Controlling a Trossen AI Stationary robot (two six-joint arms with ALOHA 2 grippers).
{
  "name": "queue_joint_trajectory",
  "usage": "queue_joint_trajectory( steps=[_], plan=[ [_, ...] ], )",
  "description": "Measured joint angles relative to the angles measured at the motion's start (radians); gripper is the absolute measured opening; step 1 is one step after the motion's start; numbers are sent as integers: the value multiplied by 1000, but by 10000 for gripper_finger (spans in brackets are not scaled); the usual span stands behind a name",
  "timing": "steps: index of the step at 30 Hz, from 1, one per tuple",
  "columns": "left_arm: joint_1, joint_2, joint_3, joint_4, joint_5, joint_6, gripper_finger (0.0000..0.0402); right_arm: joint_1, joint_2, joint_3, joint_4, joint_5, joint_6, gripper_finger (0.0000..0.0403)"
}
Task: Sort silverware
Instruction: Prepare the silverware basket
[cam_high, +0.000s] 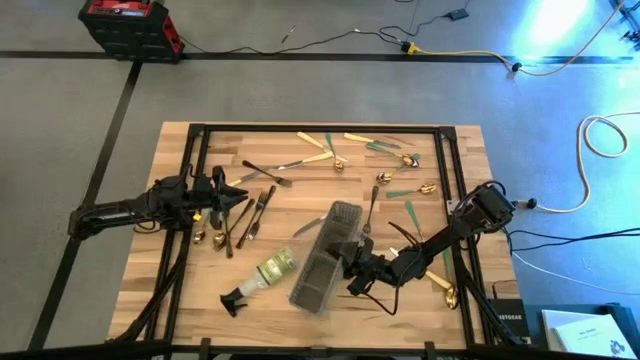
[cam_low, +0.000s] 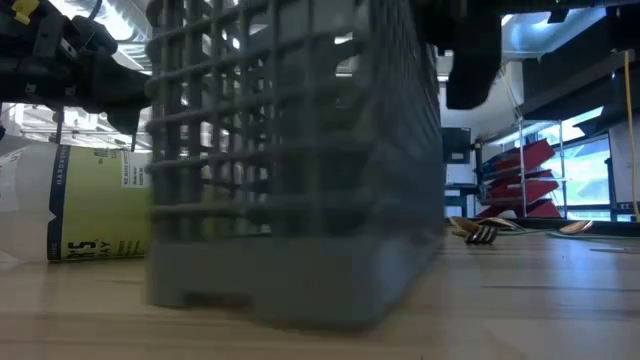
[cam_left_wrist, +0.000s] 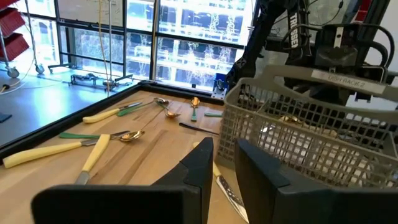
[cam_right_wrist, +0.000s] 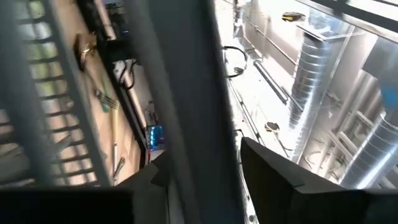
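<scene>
your right gripper (cam_high: 352, 272) sits at the grey mesh caddy (cam_high: 325, 256), jaws apart astride its wall. your left gripper (cam_high: 238, 195) waits, jaws nearly together and empty. silverware (cam_high: 330, 152) lies scattered across the tabletop (cam_high: 300, 215). the "trossen" arm lettering is readable; the spray bottle (cam_high: 262, 275) label is not.

Grey mesh caddy (cam_high: 326, 256) (cream, green-handled silverware (cam_high: 318, 157)).

The silverware (cam_high: 330, 160) lies flat all over the wooden table. Yellow and green handled pieces sit near the far edge. Dark forks (cam_high: 255, 210) lie close together on the left, maybe touching.
</scene>
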Motion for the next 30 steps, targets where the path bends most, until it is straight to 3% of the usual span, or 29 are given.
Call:
queue_joint_trajectory(
  steps=[5,13,18,30],
  plan=[
    [0,0,0,0,0,0,51,0,-3,2,-102,14,25,125],
    [0,0,0,0,0,0,51,22,-25,0,-124,17,86,125],
    [0,0,0,0,0,0,51,35,-78,0,-272,15,168,130],
    [0,0,0,0,0,0,51,32,-103,1,-321,50,270,213]
  ],
)
